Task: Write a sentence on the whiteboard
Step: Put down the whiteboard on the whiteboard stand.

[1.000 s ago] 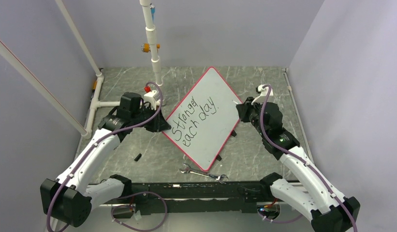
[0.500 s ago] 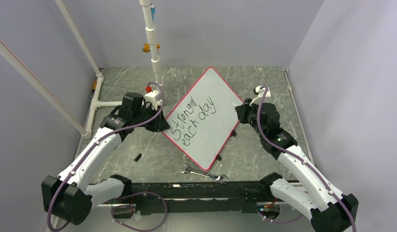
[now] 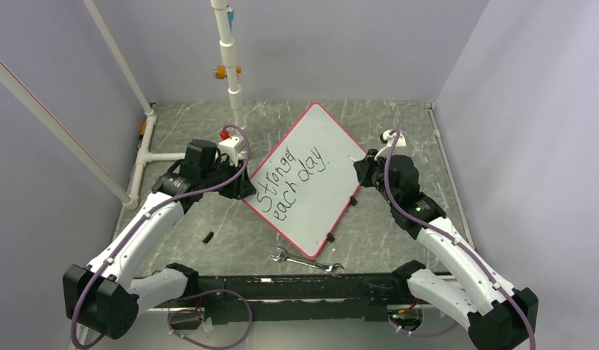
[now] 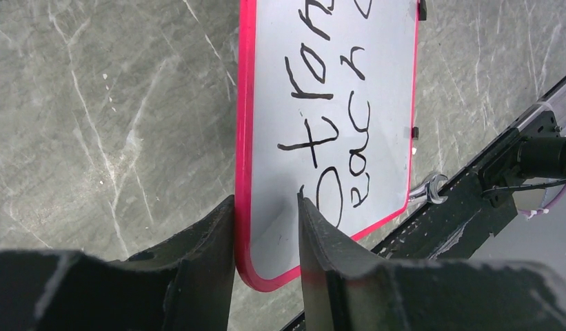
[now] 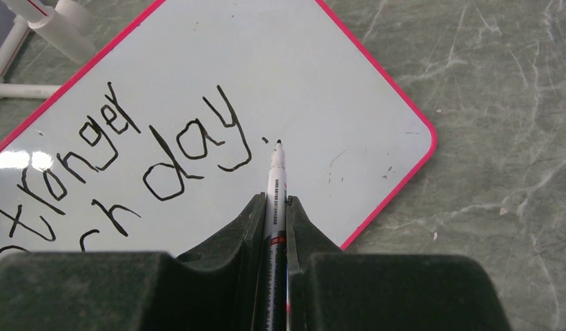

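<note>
The whiteboard [image 3: 318, 135] stands at a slant on the table turned like a diamond, white with a red-pink rim. The sentence [image 3: 292, 182] reads "Stronger each day" in two black lines. My left gripper [image 3: 245, 191] is opening around the board's left corner; in the left wrist view [image 4: 266, 198] one finger is against the rim and the other on the whiteboard [image 4: 376, 103]. My right gripper [image 3: 358, 169] is at the board's right edge. In its wrist view [image 5: 276, 198] it is shut on a marker [image 5: 275, 176], whose tip is just right of the sentence [image 5: 176, 152] on the whiteboard [image 5: 321, 76].
A metal wrench [image 3: 307, 261] lies near the front edge, also in the left wrist view [image 4: 429, 189]. A small black cap [image 3: 207, 237] lies on the table front left. White pipes [image 3: 234, 87] stand at the back and left. Grey walls enclose the table.
My right gripper has moved slightly down with the marker. The board and my left gripper have shifted a little to the left.
</note>
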Robot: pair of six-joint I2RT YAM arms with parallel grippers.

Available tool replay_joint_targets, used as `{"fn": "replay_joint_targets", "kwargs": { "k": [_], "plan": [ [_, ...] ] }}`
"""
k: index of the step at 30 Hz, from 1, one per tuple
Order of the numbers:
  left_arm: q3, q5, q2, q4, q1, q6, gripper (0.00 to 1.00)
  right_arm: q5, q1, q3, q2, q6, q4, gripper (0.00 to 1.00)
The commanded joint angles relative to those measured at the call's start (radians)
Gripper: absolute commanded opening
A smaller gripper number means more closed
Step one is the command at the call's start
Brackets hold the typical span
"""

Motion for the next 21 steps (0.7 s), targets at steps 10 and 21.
{"fn": "replay_joint_targets", "kwargs": {
  "k": [10,21],
  "plan": [
    [0.071,-0.018,0.015,0.039,-0.009,0.020,0.50,-0.004,-0.003,-0.007,0.004,0.009,0.069,0.00],
    [0.164,-0.166,-0.051,-0.063,-0.008,0.075,0.77,0.004,-0.004,0.008,-0.011,-0.009,0.048,0.00]
  ]
}}
